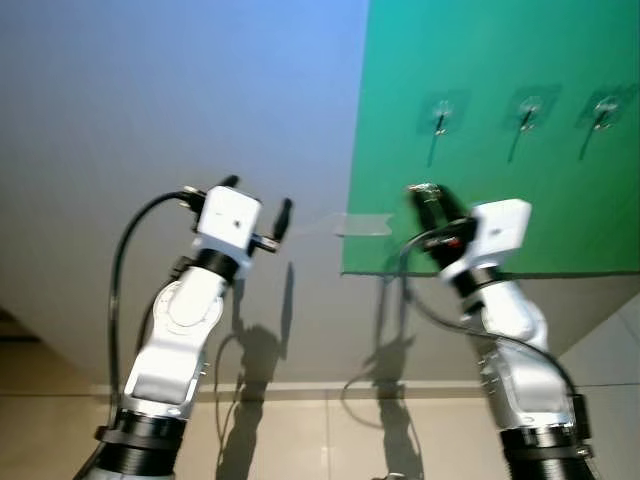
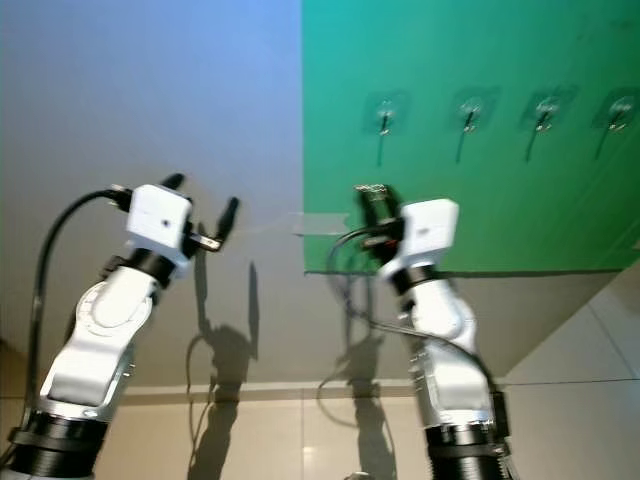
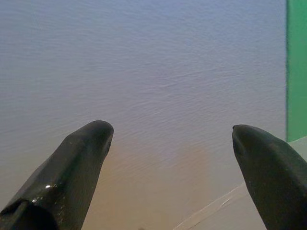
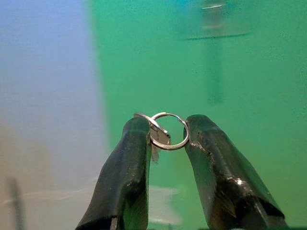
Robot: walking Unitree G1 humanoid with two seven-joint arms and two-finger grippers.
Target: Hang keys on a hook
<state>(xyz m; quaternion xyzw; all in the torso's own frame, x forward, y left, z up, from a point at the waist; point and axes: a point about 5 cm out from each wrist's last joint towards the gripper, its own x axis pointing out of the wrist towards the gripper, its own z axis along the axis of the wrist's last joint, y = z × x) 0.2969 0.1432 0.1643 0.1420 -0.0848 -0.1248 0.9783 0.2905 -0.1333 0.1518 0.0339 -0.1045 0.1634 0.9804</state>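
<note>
Steel key ring (image 4: 169, 131) sits pinched between the right gripper (image 4: 165, 139) fingers, raised before the green panel (image 1: 500, 200), below the nearest hook (image 1: 440, 118). Left gripper (image 1: 257, 208) hangs spread wide and empty by the wall (image 1: 150, 100). Such a thin fingertip hold could let the ring slip or miss the hook.

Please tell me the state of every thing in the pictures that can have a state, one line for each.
Right black two-finger gripper: shut on the silver key ring.
Silver key ring with key: held, not yet hung.
Left black two-finger gripper: open, holding nothing.
Clear adhesive hooks on green panel: all bare.
</note>
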